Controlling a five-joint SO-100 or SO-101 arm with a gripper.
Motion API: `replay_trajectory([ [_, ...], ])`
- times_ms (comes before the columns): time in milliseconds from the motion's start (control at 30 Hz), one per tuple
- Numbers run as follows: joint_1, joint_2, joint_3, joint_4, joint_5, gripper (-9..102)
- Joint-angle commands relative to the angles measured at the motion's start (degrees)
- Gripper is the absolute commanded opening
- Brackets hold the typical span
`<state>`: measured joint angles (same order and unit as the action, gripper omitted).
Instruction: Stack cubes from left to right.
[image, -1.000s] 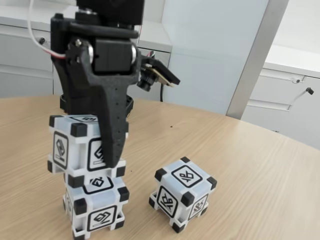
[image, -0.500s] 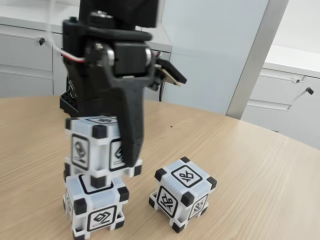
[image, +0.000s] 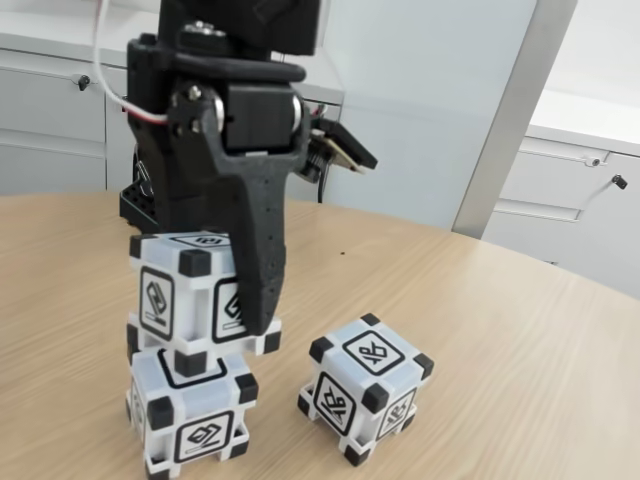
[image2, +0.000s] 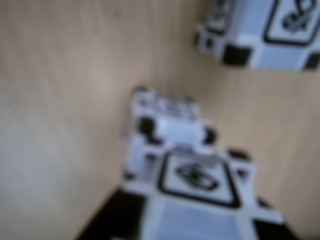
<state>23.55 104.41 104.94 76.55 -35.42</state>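
My gripper (image: 225, 300) pointed down, and it was pinching the top cube (image: 190, 290). One black finger (image: 255, 270) pressed flat on the side of that cube that faced the fixed camera. My other finger was behind the cube, so I could not see it.

The top cube sat on the bottom cube (image: 190, 410), right under my gripper. It did not sit straight. It was turned a bit and pushed a little toward the back, so the front strip of the bottom cube's top stuck out. I could not tell if the top cube rested fully or if I was holding it just above. The bottom cube stood on the wooden table (image: 500, 340).

The third cube (image: 365, 385) stood alone on the table, near my gripper, on its right side in the fixed view. It touched no other cube. There was bare wood between it and the stack.

In the wrist view, things were blurry. The top cube (image2: 200, 195) was close to my camera, at the bottom. Just past it I saw part of the bottom cube (image2: 165, 120) sticking out. The third cube (image2: 265, 30) was in the top right corner, apart from them.

Behind my arm were white cupboards (image: 590, 200) and a pale wall (image: 430, 100).
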Motion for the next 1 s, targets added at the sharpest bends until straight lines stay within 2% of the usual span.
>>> replay_trajectory([
  [0,0.7,2.3,-0.4,0.4,0.6,17],
  [267,0.7,2.3,-0.4,6.1,-2.2,17],
  [967,0.8,1.1,-1.2,3.1,1.0,16],
])
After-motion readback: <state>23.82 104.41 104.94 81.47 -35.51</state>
